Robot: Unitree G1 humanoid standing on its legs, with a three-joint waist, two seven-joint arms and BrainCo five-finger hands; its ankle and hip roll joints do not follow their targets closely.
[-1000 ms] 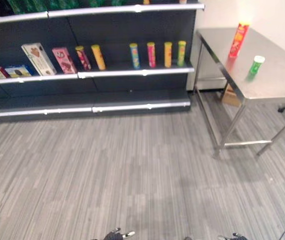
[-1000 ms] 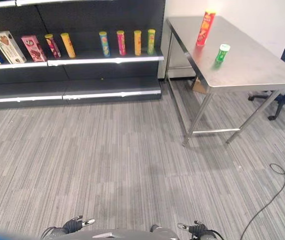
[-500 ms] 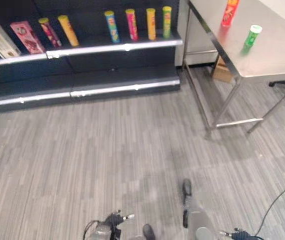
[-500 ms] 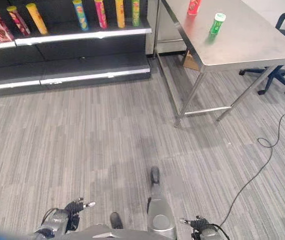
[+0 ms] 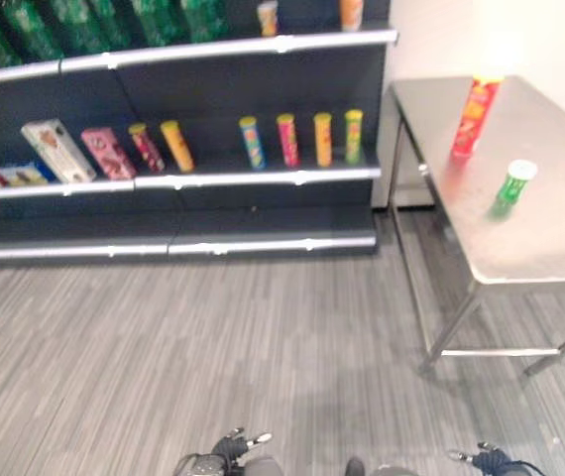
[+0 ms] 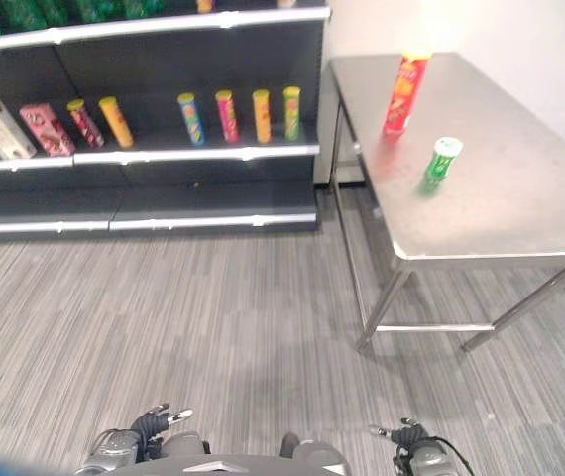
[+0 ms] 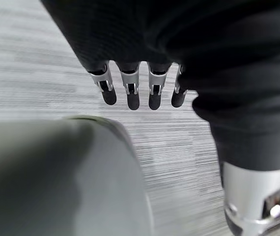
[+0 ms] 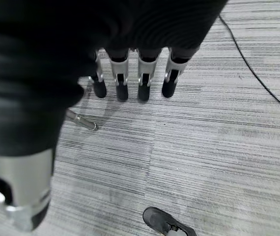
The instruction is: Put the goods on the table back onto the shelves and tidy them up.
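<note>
A tall red can (image 6: 405, 92) stands upright at the far end of the steel table (image 6: 520, 213). A shorter green can (image 6: 441, 164) with a white lid stands a little nearer on the same table. The dark shelves (image 5: 213, 180) lie to the table's left. My left hand (image 5: 225, 451) and right hand (image 5: 488, 459) hang low at the bottom edge, far from the table. In the wrist views the left hand's fingers (image 7: 130, 93) and the right hand's fingers (image 8: 122, 81) point straight down over the floor, open, with nothing in them.
The middle shelf carries several upright tubes (image 5: 287, 141) and some boxes (image 5: 56, 151) at the left. Green bottles (image 5: 84, 22) stand on the left part of the top shelf. Grey striped floor (image 5: 263, 337) stretches between me and the shelves. The table's legs (image 6: 382, 307) stand at the right.
The camera has swung upward, so the shelves and table sit lower and nearer in the picture. Both hands stay low and open.
</note>
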